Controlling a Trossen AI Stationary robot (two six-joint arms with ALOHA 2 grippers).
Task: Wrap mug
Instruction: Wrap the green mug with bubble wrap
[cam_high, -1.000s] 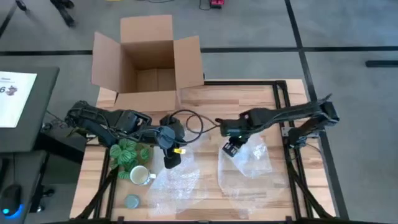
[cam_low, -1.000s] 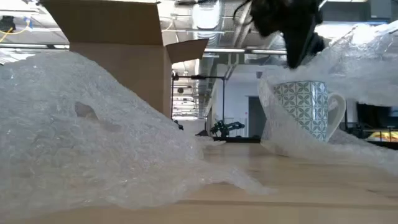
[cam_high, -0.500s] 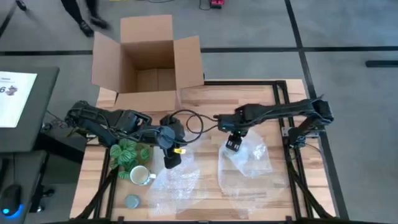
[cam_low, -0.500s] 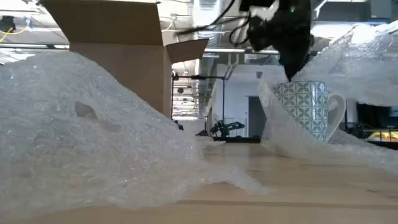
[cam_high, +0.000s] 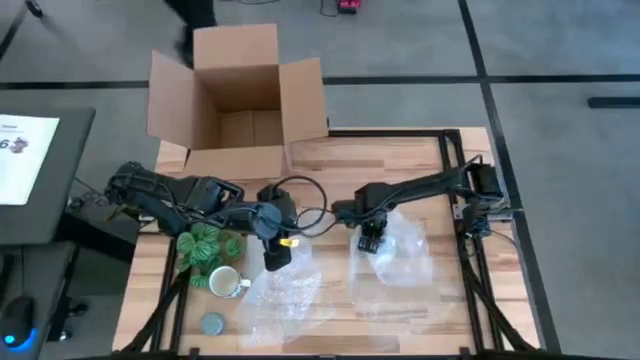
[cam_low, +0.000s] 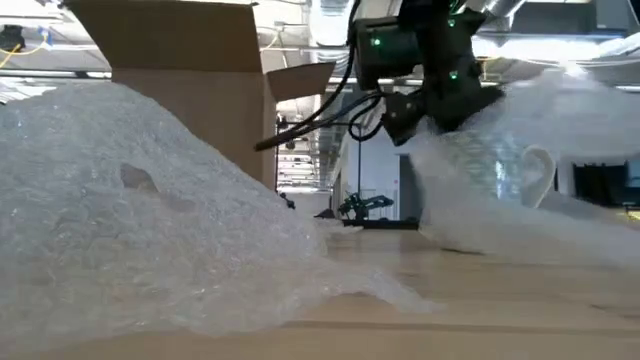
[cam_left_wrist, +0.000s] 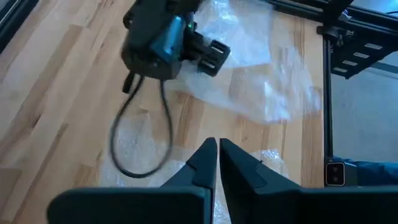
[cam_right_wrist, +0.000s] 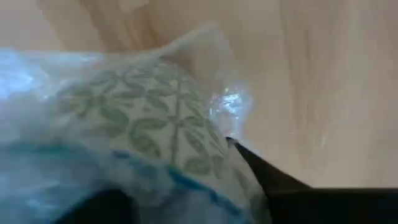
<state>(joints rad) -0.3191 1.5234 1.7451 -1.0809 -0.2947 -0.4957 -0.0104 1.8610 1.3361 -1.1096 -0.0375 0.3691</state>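
At centre right of the high view, a clear bubble-wrap sheet (cam_high: 405, 268), gripped in the right gripper's (cam_high: 366, 243) jaws, is draped over a green-patterned ceramic mug (cam_low: 495, 170). A small cream-white mug (cam_high: 225, 282) stands bare at lower left, near the left gripper (cam_high: 275, 258), whose jaws are pressed together and empty. Covering is judged to be in hand; next, the sheet must be tucked round the mug.

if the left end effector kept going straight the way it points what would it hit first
Probably the bubble wrap sheet on the table, just past the left end effector, whose fingers are shut. The right end effector lies beyond, slightly off that line; depth is unclear.
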